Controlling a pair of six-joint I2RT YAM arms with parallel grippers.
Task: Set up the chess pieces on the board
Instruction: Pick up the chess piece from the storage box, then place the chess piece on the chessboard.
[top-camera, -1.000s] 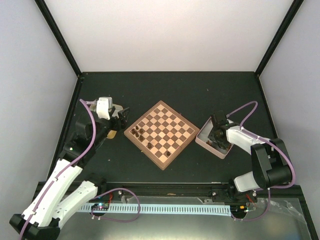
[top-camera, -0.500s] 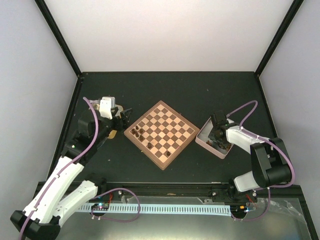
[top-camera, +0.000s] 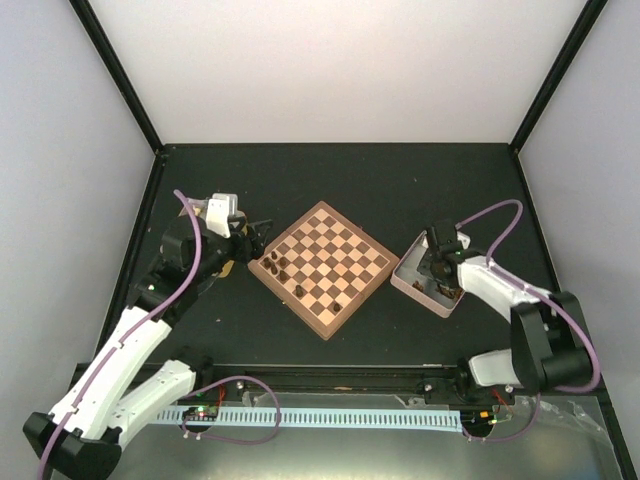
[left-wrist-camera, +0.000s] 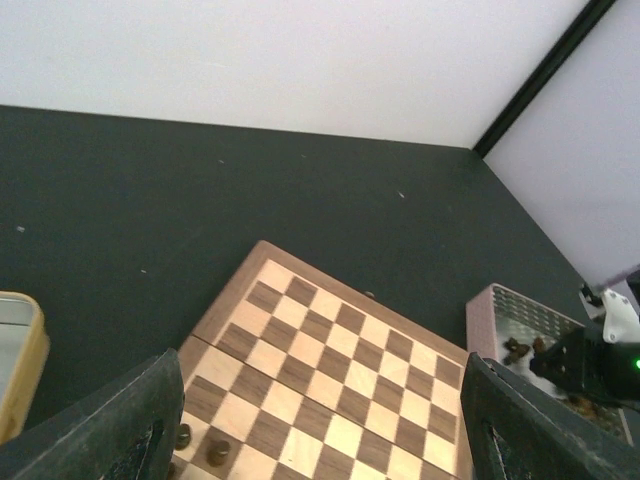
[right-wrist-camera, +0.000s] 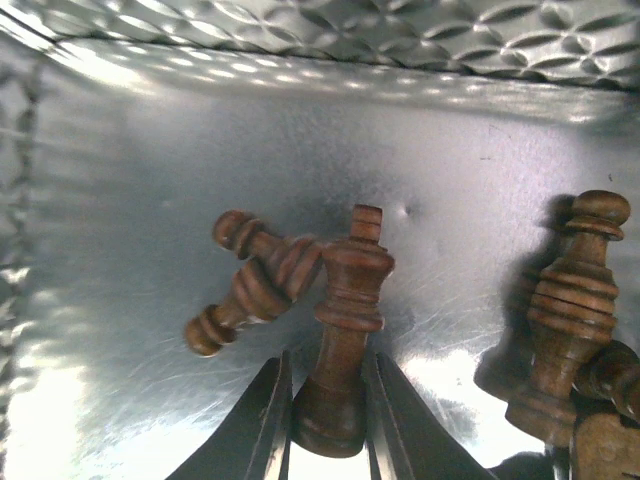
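Now my right gripper (right-wrist-camera: 328, 405) is pinched narrow on the base of a dark chess piece (right-wrist-camera: 345, 290) whose long axis runs straight ahead of it, with the board (top-camera: 320, 268) lying leftward

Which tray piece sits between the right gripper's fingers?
The tall flat-topped piece, flanked by the right gripper; the crossed pair lies to its left, the ringed piece apart at right.

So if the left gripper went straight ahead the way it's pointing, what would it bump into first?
Probably the board. The open left gripper aims down at its bare squares, though depth is hard to judge.
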